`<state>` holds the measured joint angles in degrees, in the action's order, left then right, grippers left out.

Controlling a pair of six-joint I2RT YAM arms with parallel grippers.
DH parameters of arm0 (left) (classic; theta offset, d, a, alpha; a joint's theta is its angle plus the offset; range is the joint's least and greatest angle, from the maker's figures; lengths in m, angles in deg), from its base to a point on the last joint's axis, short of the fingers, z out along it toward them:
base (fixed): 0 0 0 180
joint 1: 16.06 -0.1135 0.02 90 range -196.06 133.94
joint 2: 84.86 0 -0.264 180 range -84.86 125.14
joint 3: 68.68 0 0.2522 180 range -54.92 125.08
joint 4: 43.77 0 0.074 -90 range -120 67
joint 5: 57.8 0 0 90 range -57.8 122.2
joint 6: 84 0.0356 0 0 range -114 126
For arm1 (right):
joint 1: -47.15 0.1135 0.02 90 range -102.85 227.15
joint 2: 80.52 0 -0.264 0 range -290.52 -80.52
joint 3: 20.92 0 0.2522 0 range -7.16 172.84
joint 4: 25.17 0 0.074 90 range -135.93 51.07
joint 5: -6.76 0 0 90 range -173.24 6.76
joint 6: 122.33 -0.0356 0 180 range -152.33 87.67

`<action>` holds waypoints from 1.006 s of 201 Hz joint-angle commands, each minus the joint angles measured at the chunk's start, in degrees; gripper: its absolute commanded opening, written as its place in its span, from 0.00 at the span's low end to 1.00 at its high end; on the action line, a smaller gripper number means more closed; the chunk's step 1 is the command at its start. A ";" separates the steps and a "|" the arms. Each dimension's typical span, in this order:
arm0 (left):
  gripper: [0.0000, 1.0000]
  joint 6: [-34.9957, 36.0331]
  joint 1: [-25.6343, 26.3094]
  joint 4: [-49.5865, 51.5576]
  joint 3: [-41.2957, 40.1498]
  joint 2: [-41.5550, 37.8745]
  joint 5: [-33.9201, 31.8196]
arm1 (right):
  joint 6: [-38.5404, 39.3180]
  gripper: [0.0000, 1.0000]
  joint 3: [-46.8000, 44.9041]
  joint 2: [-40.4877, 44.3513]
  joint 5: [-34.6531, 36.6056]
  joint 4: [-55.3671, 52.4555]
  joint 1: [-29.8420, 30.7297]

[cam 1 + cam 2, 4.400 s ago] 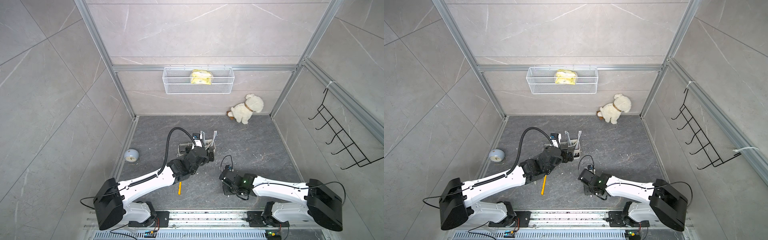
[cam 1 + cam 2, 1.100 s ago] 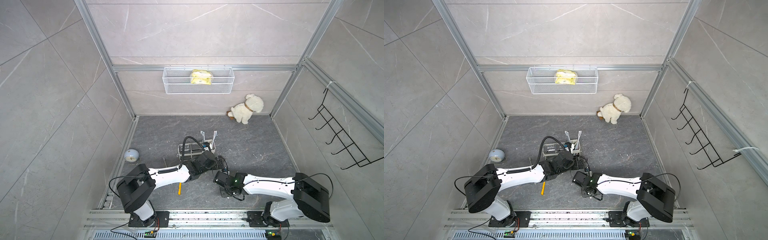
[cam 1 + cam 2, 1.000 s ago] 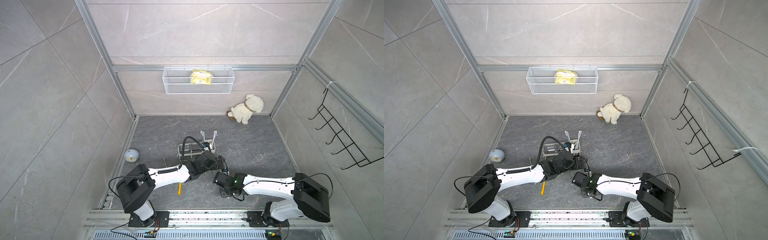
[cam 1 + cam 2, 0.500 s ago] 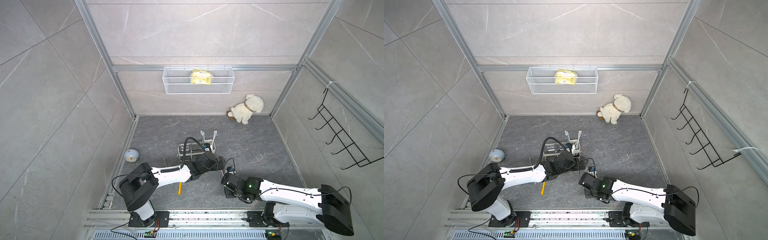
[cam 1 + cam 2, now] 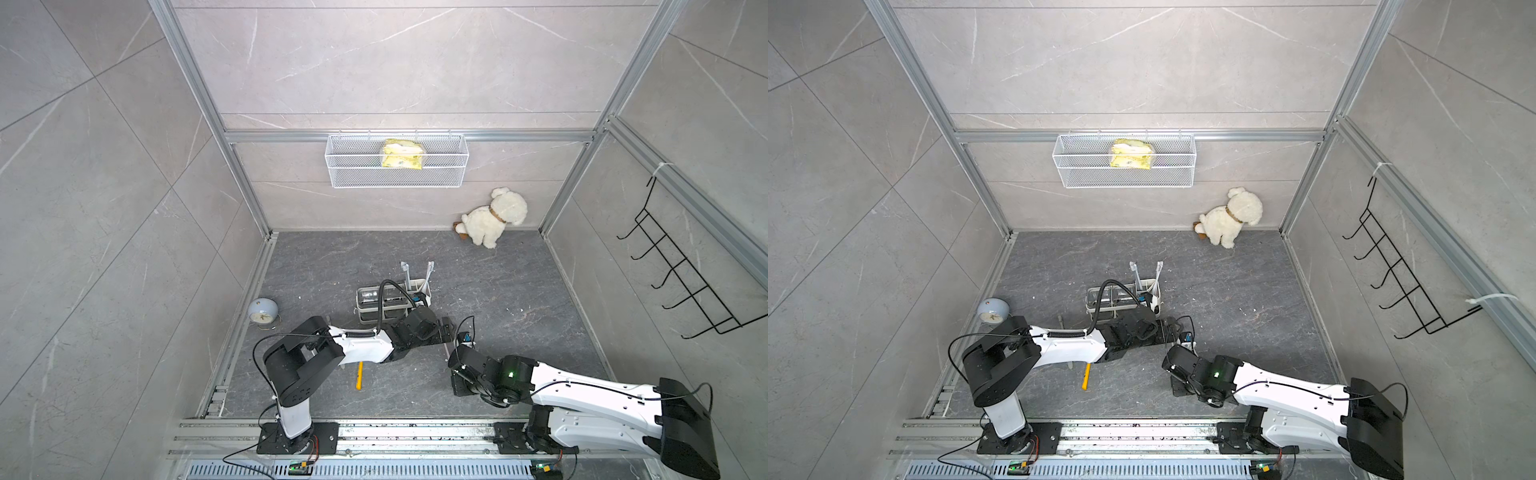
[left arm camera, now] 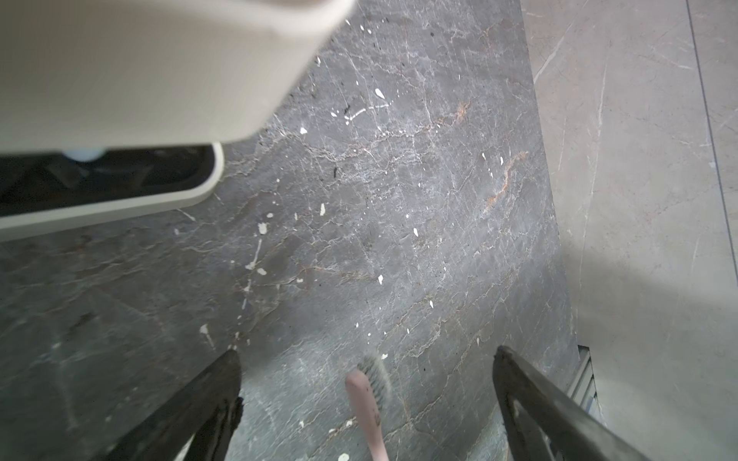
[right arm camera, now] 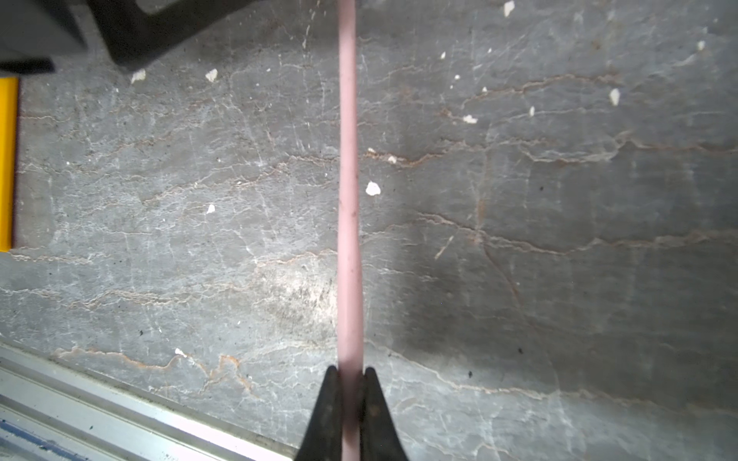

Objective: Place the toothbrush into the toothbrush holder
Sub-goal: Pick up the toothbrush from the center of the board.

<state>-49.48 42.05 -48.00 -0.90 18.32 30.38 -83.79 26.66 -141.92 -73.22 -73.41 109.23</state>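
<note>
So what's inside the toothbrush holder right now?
Two toothbrushes stand in the toothbrush holder's end compartment. Nothing shows in the clear cups, though the left arm's cable covers part of them.

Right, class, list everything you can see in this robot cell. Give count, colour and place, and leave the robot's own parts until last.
toothbrush: 1, pink, handle gripped by the right hand
toothbrush holder: 1, white, middle of the floor
standing toothbrushes: 2, pale, in the holder's end compartment
wire basket: 1, white, on the back wall
packet: 1, yellow, in the basket
plush dog: 1, cream, back right floor corner
alarm clock: 1, pale blue, floor by the left wall
stick: 1, yellow, floor near the left arm
hook rack: 1, black, right wall
left hand: 1, black, open, near the holder
right hand: 1, black, shut on the toothbrush
</note>
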 commanded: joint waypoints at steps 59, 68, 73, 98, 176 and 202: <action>0.74 -3.60 0.20 -6.47 3.07 2.91 3.86 | 0.28 0.00 -1.29 4.64 1.47 -0.28 0.23; 0.68 -3.84 0.18 -6.60 2.89 3.11 3.89 | 0.29 0.00 -1.38 5.29 1.90 -0.30 0.23; 0.63 -3.99 0.21 -6.94 2.69 3.08 3.86 | 0.30 0.00 -1.39 5.67 2.05 -0.29 0.23; 0.50 -4.55 0.25 -8.60 2.05 3.00 4.24 | 0.31 0.00 -1.47 6.15 2.54 -0.05 0.23; 0.32 -4.37 0.22 -8.38 1.57 2.36 4.98 | 0.44 0.00 -0.56 5.24 4.63 0.66 0.21; 0.30 -4.41 0.25 -8.38 1.50 2.43 4.80 | 1.35 0.00 0.75 5.51 5.43 -0.30 0.23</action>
<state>-54.03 42.09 -54.54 0.19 20.85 34.35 -83.70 26.05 -136.85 -70.05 -72.97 109.23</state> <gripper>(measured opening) 0.308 0.096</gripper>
